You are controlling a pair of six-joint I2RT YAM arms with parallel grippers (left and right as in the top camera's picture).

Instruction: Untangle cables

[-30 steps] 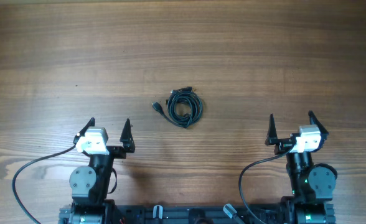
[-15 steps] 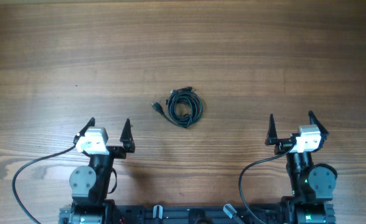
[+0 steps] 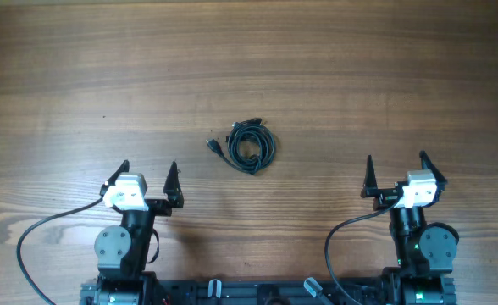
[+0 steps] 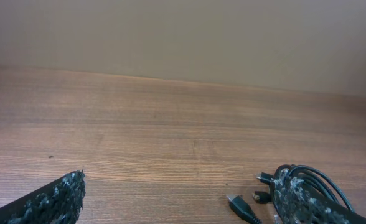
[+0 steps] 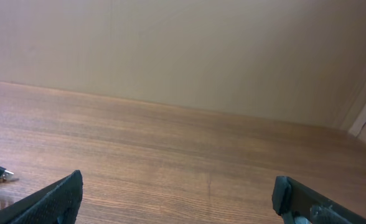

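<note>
Wood-grain table (image 3: pixel 317 68), plain beige wall (image 4: pixel 183 37) behind in wrist views. Cables (image 3: pixel 251 146): thin black cords coiled in 1 small tight bundle, 1 plug end (image 3: pixel 214 145) sticking out left. Left gripper (image 3: pixel 148 166): low at near edge, jaws spread wide, holding nothing; bundle ahead, to its right, apart. Right gripper (image 3: pixel 396 158): same pose, jaws wide, empty; bundle ahead, well left.
</note>
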